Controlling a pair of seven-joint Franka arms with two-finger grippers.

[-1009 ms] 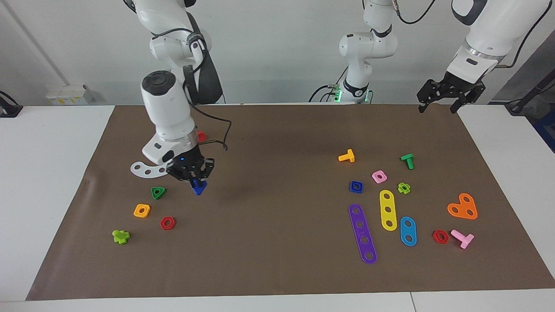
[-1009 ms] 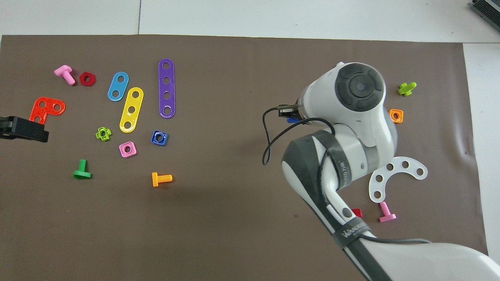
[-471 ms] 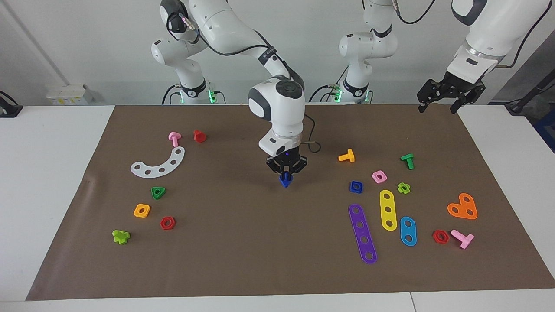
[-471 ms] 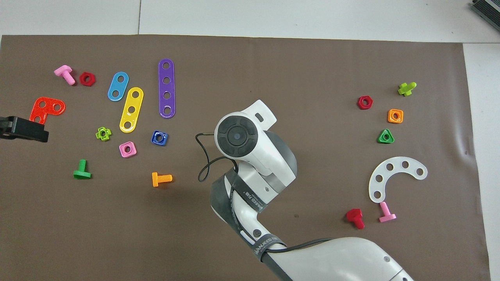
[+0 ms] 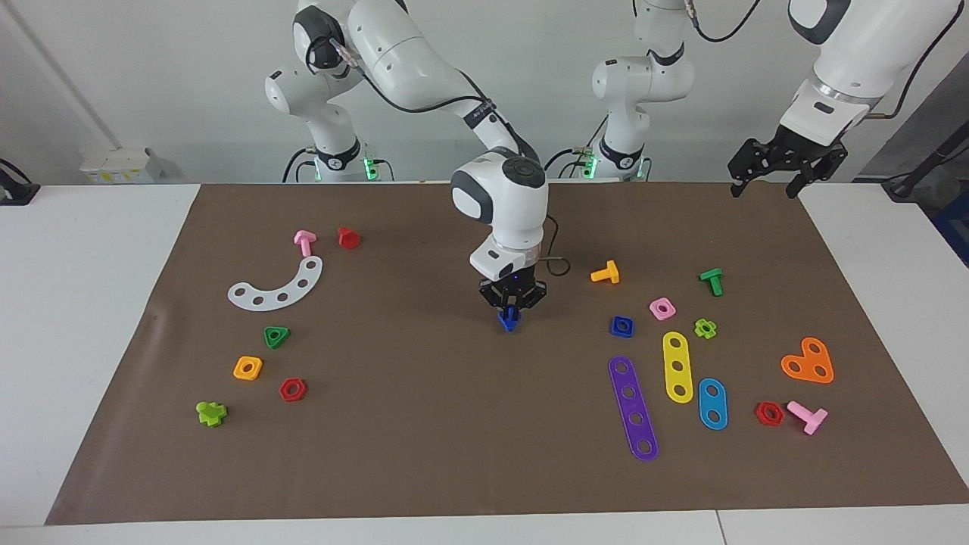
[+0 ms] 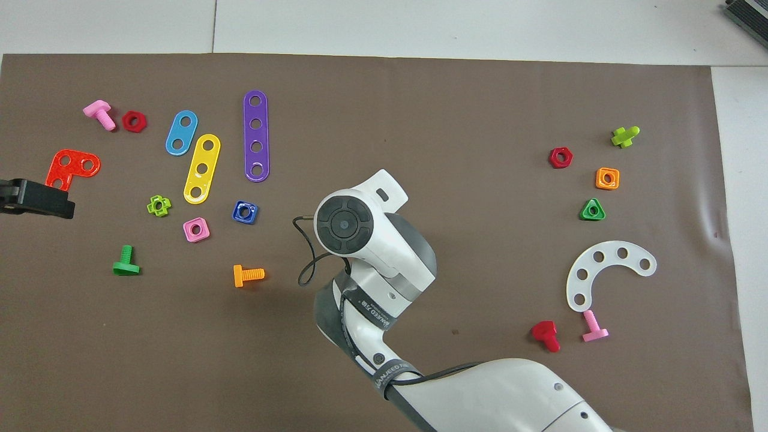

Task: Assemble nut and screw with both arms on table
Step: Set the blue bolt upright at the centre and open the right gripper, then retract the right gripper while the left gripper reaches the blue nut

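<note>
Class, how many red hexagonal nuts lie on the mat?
2: one red nut beside the pink bolt at the left arm's end, one red nut near the orange nut.

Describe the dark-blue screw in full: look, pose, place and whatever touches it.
The screw is a small dark-blue toy bolt that looks like plastic. The right end effector is shut on it from above, so only its wider lower end shows, pointing down under the fingertips. It hangs over the middle of the brown mat; whether it touches the mat cannot be told. In the overhead view the arm hides it.
</note>
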